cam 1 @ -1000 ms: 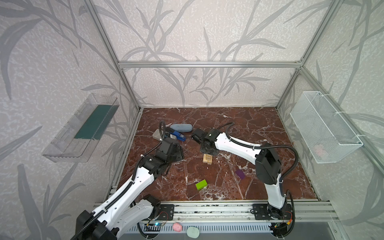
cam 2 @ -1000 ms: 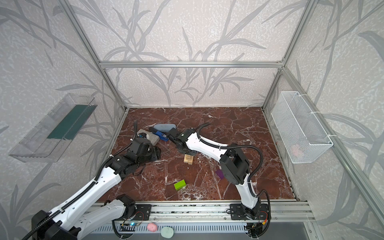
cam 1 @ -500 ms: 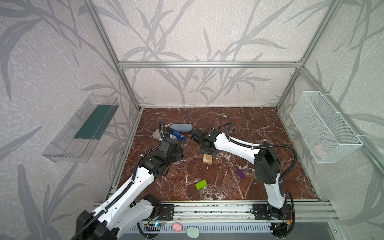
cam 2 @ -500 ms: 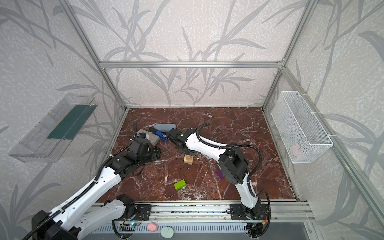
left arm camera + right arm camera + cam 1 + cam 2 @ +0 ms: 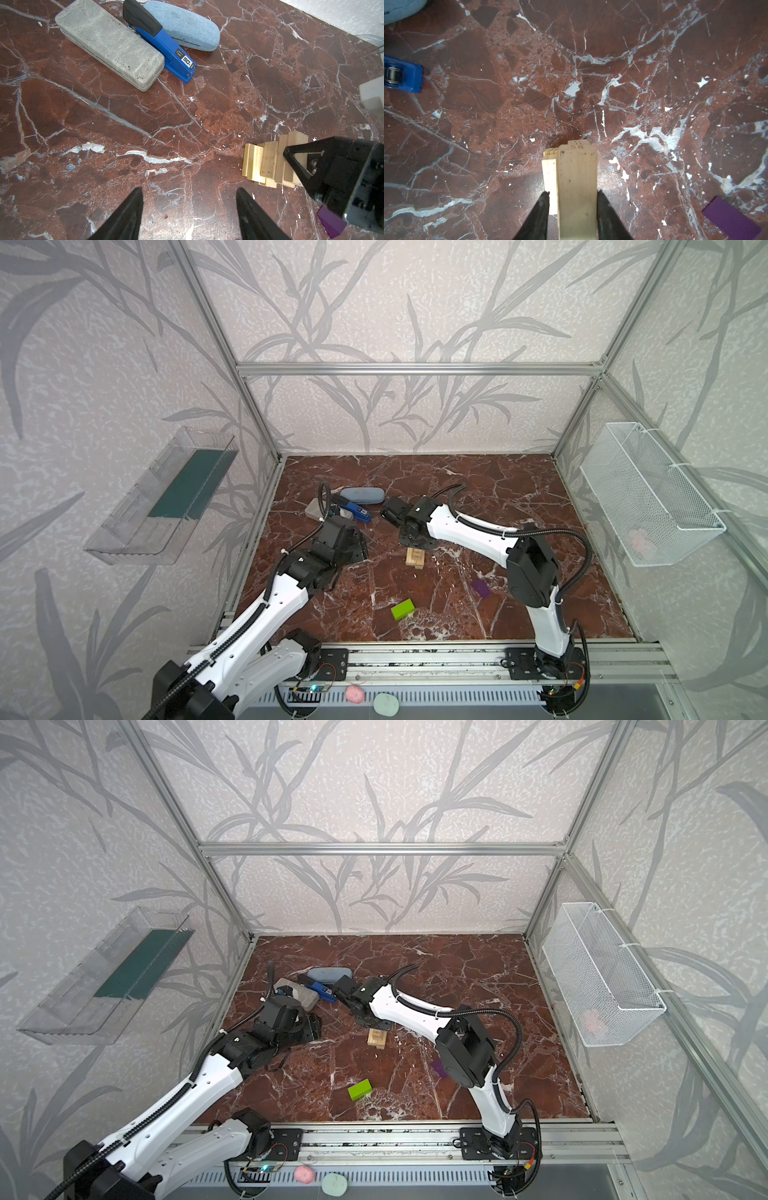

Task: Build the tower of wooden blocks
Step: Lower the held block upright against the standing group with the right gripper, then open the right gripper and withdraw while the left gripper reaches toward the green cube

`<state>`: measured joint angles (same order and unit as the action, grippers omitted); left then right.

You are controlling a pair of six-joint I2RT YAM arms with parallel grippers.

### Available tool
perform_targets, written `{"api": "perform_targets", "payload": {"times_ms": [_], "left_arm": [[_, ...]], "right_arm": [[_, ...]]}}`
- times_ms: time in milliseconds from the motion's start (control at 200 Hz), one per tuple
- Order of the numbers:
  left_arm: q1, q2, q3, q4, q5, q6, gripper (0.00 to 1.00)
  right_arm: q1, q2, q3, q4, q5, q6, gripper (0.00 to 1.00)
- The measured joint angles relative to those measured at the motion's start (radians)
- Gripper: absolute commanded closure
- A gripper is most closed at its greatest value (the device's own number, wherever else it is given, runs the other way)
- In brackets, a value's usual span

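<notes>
The tower [image 5: 414, 559] [image 5: 376, 1039] is a low stack of pale wood blocks in crossed layers [image 5: 268, 164] mid-floor. My right gripper [image 5: 573, 192] hangs over it, open, jaws straddling the top block [image 5: 577, 182]: one finger stands clear of it with a gap, the other sits right at its edge. My left gripper [image 5: 189, 188] is open over bare floor to the left of the tower, nothing between its fingers. A lime-green brick [image 5: 402, 609] [image 5: 360, 1089] lies near the front. A purple brick [image 5: 481, 588] [image 5: 731, 217] lies flat to the right of the tower.
A grey case [image 5: 110, 43], a blue stapler [image 5: 166, 47] and a blue-grey case [image 5: 182, 25] lie together at the back left. A wire basket [image 5: 648, 493] hangs on the right wall and a clear shelf [image 5: 166, 497] on the left wall.
The right gripper's jaws have spread a little around the top block. Both arms stay almost where they were.
</notes>
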<state>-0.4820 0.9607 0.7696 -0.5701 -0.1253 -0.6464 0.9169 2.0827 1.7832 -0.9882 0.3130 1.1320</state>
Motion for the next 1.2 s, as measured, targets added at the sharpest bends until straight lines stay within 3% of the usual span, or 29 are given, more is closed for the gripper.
{"api": "perform_targets", "payload": {"times_ms": [200, 450, 750, 875, 1200], "left_arm": [[0.0, 0.0, 0.0, -0.001, 0.0, 0.0, 0.3], [0.001, 0.0, 0.0, -0.001, 0.0, 0.0, 0.3], [0.001, 0.0, 0.0, -0.007, 0.001, 0.001, 0.28], [0.001, -0.001, 0.0, -0.021, 0.011, 0.011, 0.25], [-0.002, -0.042, 0.002, -0.096, 0.13, 0.053, 0.22]], "right_arm": [[0.0, 0.0, 0.0, -0.005, 0.0, -0.003, 0.68], [0.0, 0.0, 0.0, -0.005, 0.0, -0.005, 0.68], [0.0, -0.001, 0.0, -0.006, 0.0, -0.024, 0.51], [0.001, -0.026, -0.01, 0.001, 0.0, -0.045, 0.4], [-0.002, -0.381, -0.33, 0.213, -0.037, -0.242, 0.17]]}}
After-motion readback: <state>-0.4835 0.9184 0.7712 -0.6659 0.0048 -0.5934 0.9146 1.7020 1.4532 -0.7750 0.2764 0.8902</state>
